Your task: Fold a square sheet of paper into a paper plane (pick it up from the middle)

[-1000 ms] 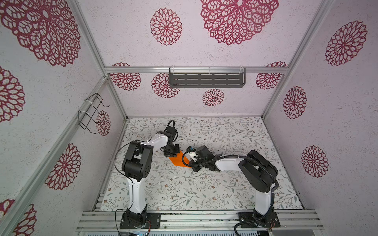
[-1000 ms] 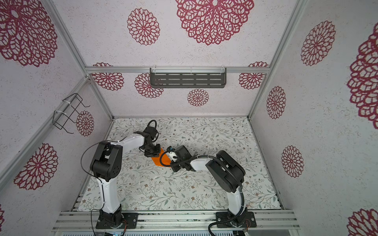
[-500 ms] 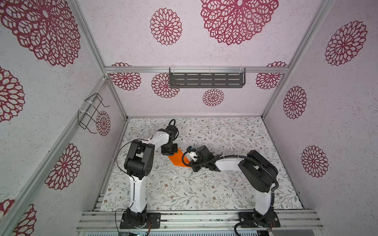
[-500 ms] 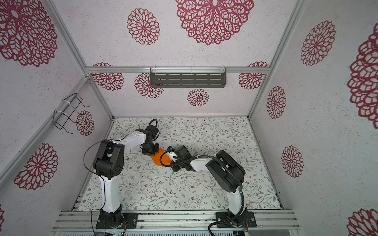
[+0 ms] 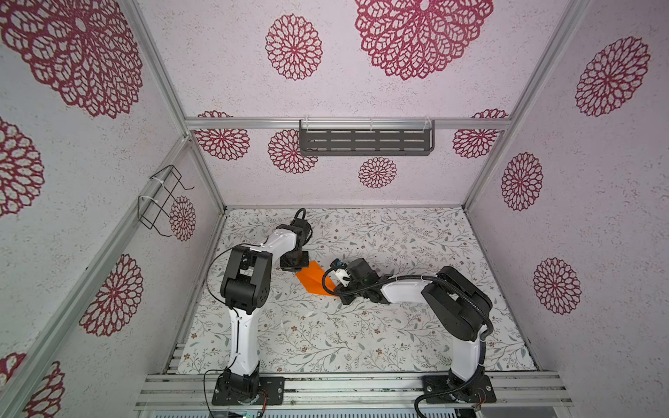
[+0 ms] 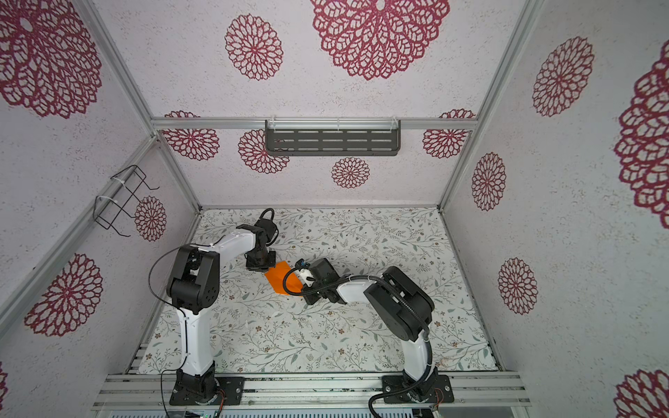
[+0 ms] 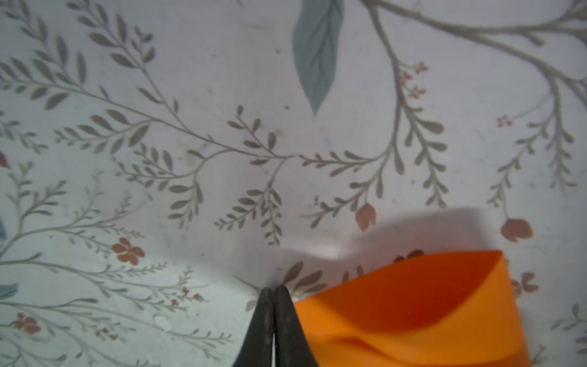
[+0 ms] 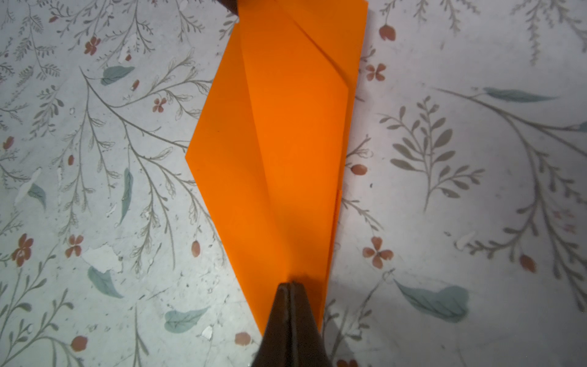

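Observation:
The square sheet of paper (image 5: pixel 313 280) (image 6: pixel 280 280) is bright orange and lies on the floral table near its middle, folded into a long pointed shape with several creases (image 8: pixel 286 143). My right gripper (image 8: pixel 289 283) (image 5: pixel 338 291) is shut, and its tips seem to pinch the paper's narrow pointed end. My left gripper (image 7: pixel 273 289) (image 5: pixel 292 268) is also shut, with its tips down on the table just beside the paper's wide far-left end. There a flap (image 7: pixel 413 311) curls up off the table. Nothing is between the left jaws.
The floral table mat (image 5: pixel 362 336) is closed in by patterned walls. A dark slotted shelf (image 5: pixel 365 141) hangs on the back wall and a wire holder (image 5: pixel 163 201) on the left wall. Both arm bases stand on the front rail (image 5: pixel 354 389).
My left gripper has edged a little to the left at the paper's far corner, and that arm's elbow has shifted. The right arm and the paper have stayed put.

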